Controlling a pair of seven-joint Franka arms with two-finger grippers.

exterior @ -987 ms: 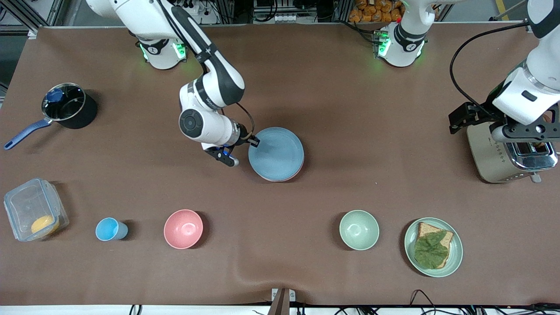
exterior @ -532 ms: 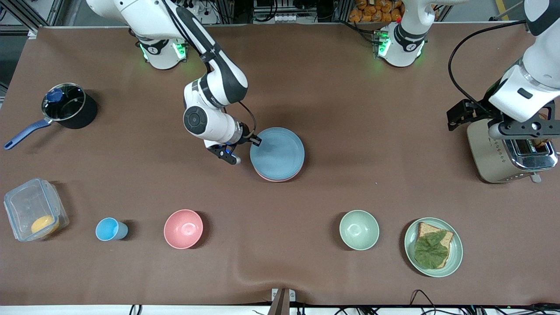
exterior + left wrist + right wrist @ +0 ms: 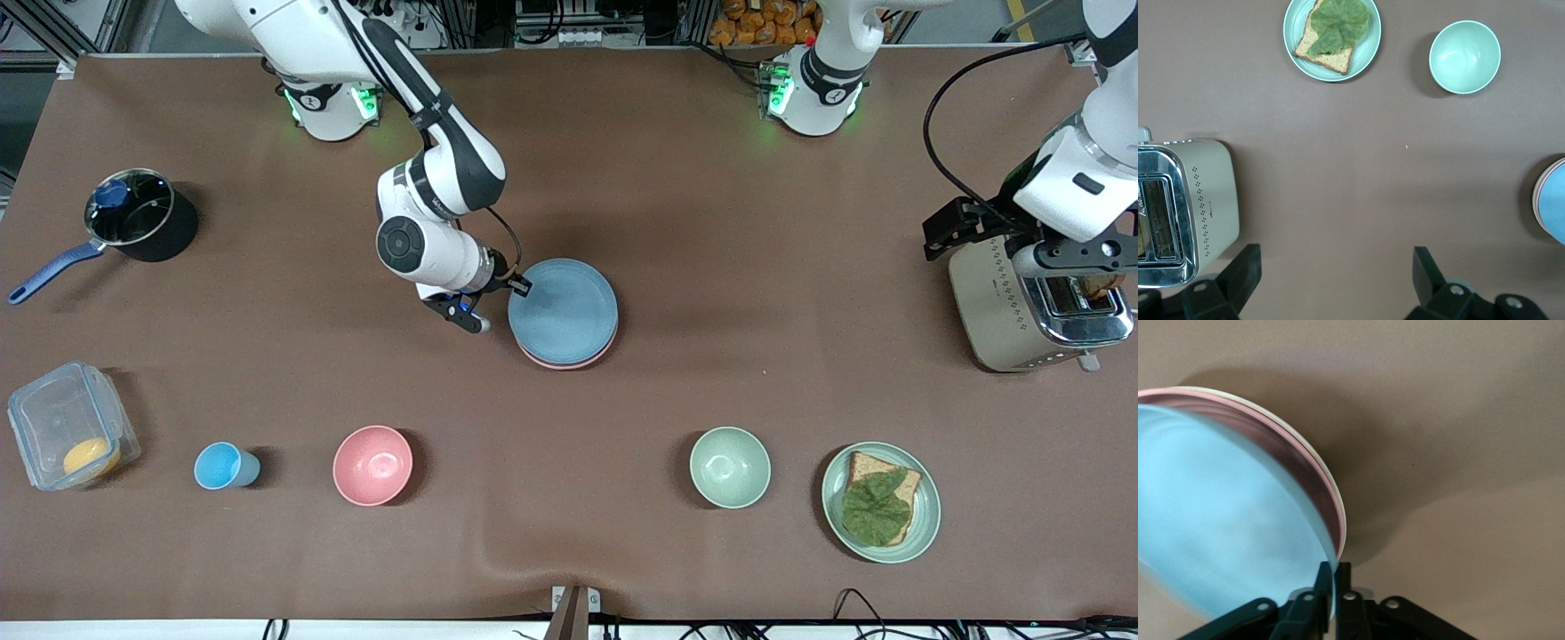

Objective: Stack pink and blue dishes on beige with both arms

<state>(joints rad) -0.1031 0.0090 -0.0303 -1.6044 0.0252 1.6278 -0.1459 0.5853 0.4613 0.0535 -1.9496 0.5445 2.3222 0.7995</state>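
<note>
The light blue plate [image 3: 563, 309] lies on top of the pink plate [image 3: 572, 363] in the middle of the table. My right gripper [image 3: 516, 286] is shut on the blue plate's rim at the side toward the right arm's end. In the right wrist view the blue plate [image 3: 1218, 513] is pinched between the fingers of the right gripper [image 3: 1336, 577], its held edge tilted slightly above the pink plate [image 3: 1333, 510]. Only a thin cream edge of the beige plate [image 3: 1328, 475] shows under the pink one. My left gripper [image 3: 1071, 260] [image 3: 1335, 267] hangs open and empty over the toaster [image 3: 1031, 311].
Nearer the camera stand a blue cup [image 3: 222, 466], a pink bowl [image 3: 372, 465], a green bowl [image 3: 730, 467] and a green plate [image 3: 836, 498] with toast. A black saucepan [image 3: 140, 216] and a clear box [image 3: 67, 425] sit at the right arm's end.
The right gripper has lowered the blue plate closer onto the pink plate and shifted it slightly. The left arm has drawn a little farther from the camera over the toaster.
</note>
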